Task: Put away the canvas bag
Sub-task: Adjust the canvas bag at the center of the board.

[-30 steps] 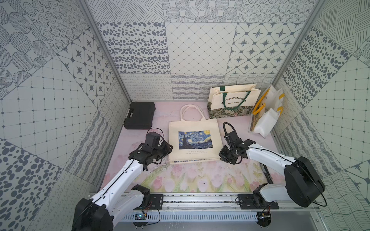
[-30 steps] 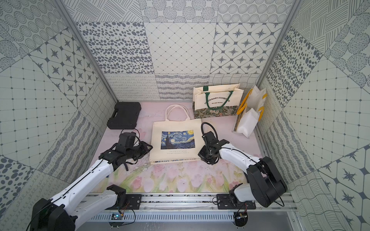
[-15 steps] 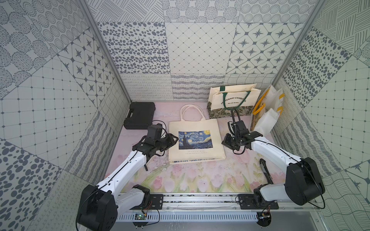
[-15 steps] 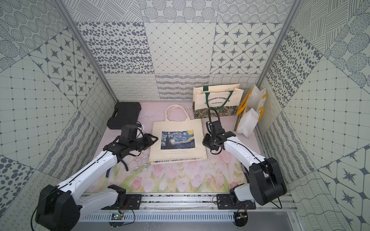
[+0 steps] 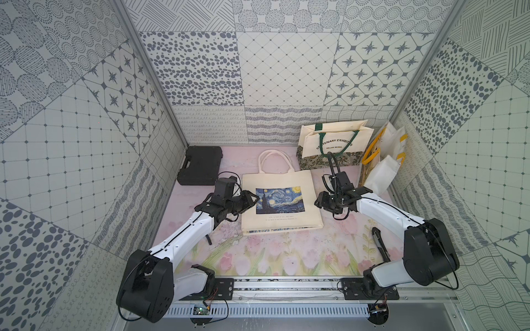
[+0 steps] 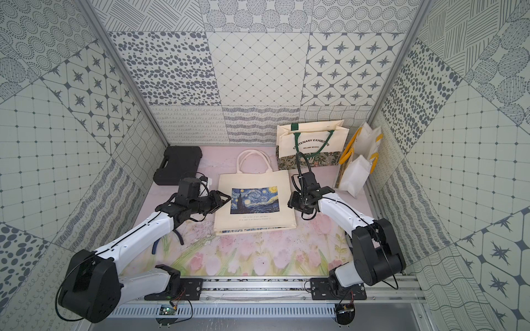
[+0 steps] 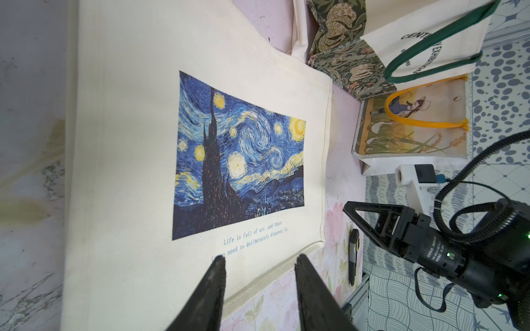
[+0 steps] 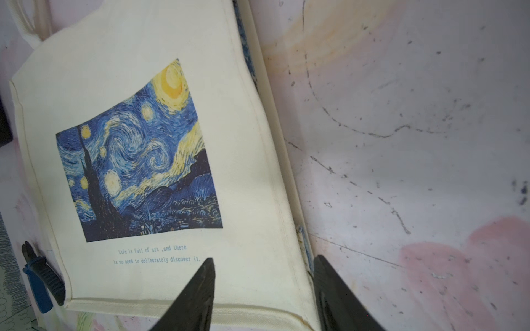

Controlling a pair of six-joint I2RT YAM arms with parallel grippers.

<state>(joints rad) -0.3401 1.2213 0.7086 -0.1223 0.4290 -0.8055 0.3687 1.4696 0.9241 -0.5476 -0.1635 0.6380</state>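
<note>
Plainly, little of the job is done. The canvas bag (image 5: pixel 279 197) lies flat and unfolded in the middle of the tabletop (image 5: pixel 286 258), print side up. Its handles point at the far edge and its bottom hem faces the near edge. Neither arm has hold of it, so lifting, any folding and the carrying off are all left to do. My guess is that it belongs with the standing paper bag (image 5: pixel 332 146) and the yellow-handled bags (image 5: pixel 381 160) in the far right corner, though nothing here settles that.

Both arms reach in low from the near edge and bend inward, flanking the bag. The left gripper (image 5: pixel 253 199) pokes over the bag's left side, level with the print. In the left wrist view the left gripper (image 7: pixel 259 259) has its fingers a moderate way apart, with cloth and some bare tabletop beneath and nothing between them. The right gripper (image 5: pixel 317 200) sits just beside the bag's right side. In the right wrist view the right gripper (image 8: pixel 263 259) stands wider, one fingertip over the cloth and the other over bare tabletop, straddling the edge. Whether either one touches the fabric I cannot tell.

A black case (image 5: pixel 200 164) lies in the far left corner, and blue-handled pliers (image 8: pixel 40 278) lie by the bag's near left corner.
</note>
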